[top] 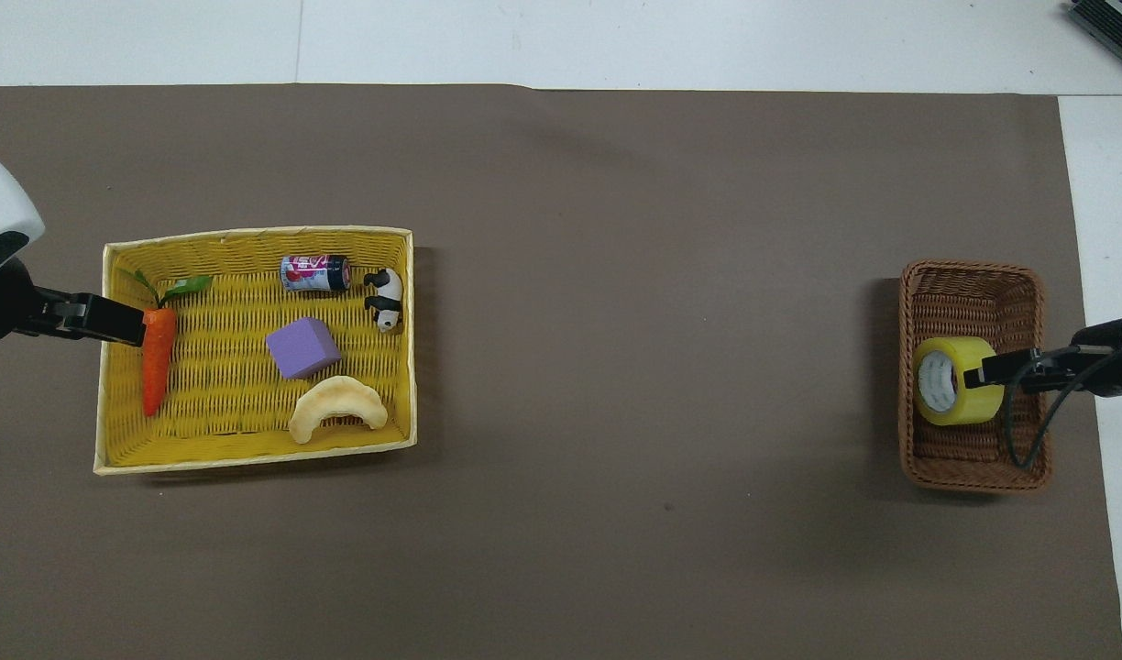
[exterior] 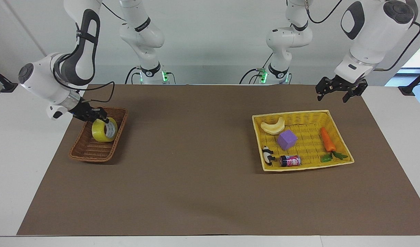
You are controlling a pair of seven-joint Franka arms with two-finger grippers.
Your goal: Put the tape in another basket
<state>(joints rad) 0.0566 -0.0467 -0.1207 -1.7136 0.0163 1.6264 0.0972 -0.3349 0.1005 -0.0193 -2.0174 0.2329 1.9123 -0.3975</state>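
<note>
1. Right gripper low in the brown wicker basket, fingers opening clear of the yellow tape roll.
2. Left gripper waits over the bench, fingers spread, beside the yellow basket.
3. Yellow basket holds carrot, purple cube.

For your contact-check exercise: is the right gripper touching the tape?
Not touching. In the facing view the right gripper is at the top rim of the tape inside the brown basket, its fingers opened clear of it.
</note>
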